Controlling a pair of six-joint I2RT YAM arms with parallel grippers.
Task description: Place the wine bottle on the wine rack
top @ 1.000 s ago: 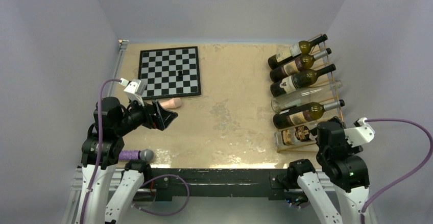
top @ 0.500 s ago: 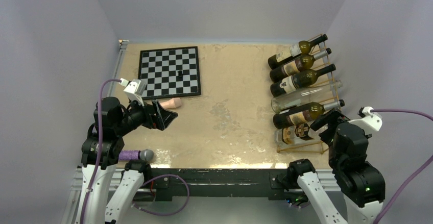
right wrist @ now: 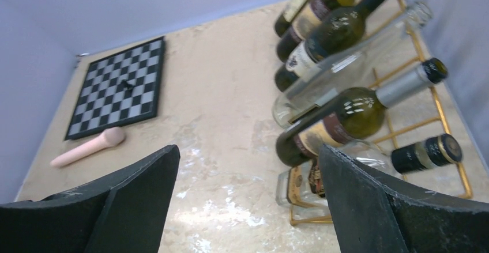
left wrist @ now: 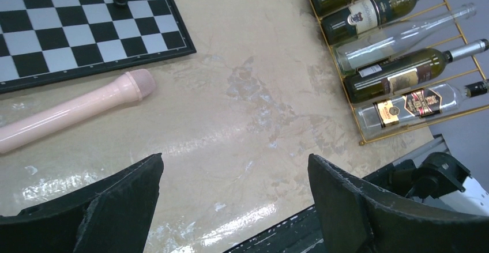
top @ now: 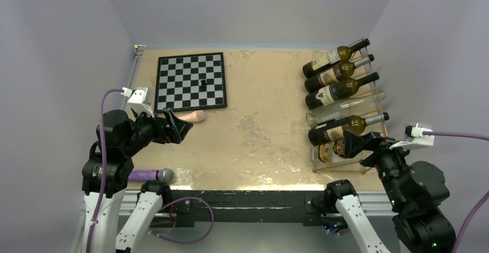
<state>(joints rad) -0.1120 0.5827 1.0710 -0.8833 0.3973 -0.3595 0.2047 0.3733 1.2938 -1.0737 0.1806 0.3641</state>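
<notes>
On the gold wire wine rack at far right, the clear red-labelled wine bottle lies nearest the arms, left gripper and right gripper both gaping wide, empty, placement apparently complete.

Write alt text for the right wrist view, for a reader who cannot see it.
Six wine bottles lie side by side on a gold wire wine rack at the right of a beige table, framed by the open right gripper. Far left lie a chessboard and a pink cylinder.
</notes>
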